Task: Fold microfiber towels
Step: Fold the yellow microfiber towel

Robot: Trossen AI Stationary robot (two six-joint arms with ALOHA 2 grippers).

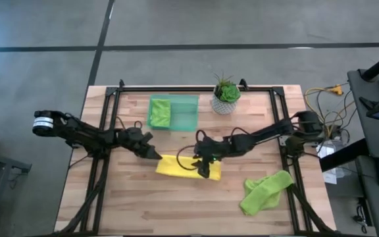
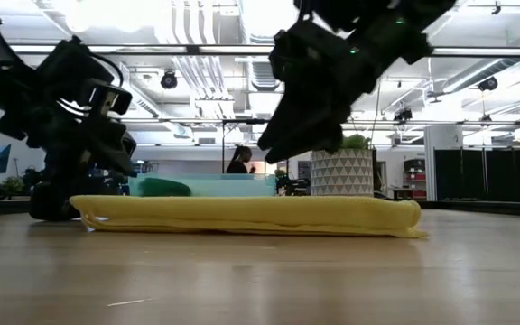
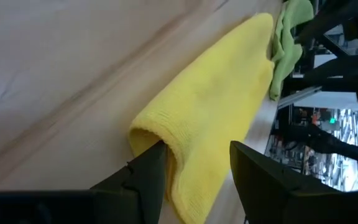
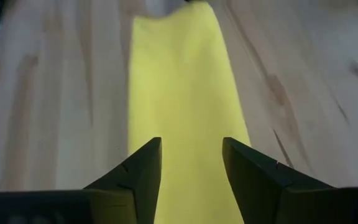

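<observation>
- Looking down from above: my left gripper (image 1: 155, 153) sits at the left end of the folded yellow towel (image 1: 184, 166) mid-table, my right gripper above its middle.
- Low view: the towel lies flat.
- Left wrist: fingers parted around the towel's edge, not pinching.
- Right wrist: fingers apart above it, empty.

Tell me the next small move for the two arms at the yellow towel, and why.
Probably move the right gripper left over the towel to the left gripper's end and close it there. The yellow towel lies as a long folded strip on the table. The left end effector has its open fingers around one end, and the right end effector hangs open over the middle. Gripping that end would allow the next fold.
</observation>
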